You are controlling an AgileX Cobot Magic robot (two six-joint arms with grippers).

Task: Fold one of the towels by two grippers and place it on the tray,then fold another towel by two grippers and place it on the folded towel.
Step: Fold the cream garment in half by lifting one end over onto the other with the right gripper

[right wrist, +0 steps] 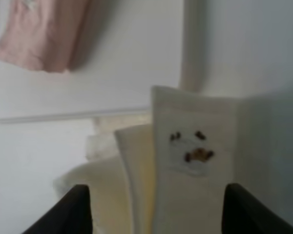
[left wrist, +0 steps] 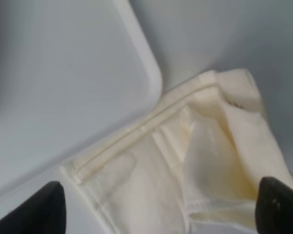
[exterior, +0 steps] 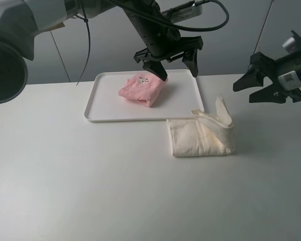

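The pale pink towel (exterior: 142, 89) lies folded in a bundle on the white tray (exterior: 90, 113), toward its back. My left gripper (exterior: 176, 65) hangs open and empty above the tray's back right part, just right of the pink towel. The cream-white towel (exterior: 200, 135) lies on the table by the tray's front right corner, partly folded, with one flap standing up along its right side. My right gripper (exterior: 263, 85) is raised to the right of it, open and empty. The right wrist view shows the towel's embroidered mark (right wrist: 193, 151) and the pink towel (right wrist: 39, 39) beyond.
The tray's rounded corner (left wrist: 146, 63) almost touches the cream towel (left wrist: 195, 161) in the left wrist view. A white tabletop (exterior: 90, 191) spreads in front and to the left. A grey wall stands behind the table.
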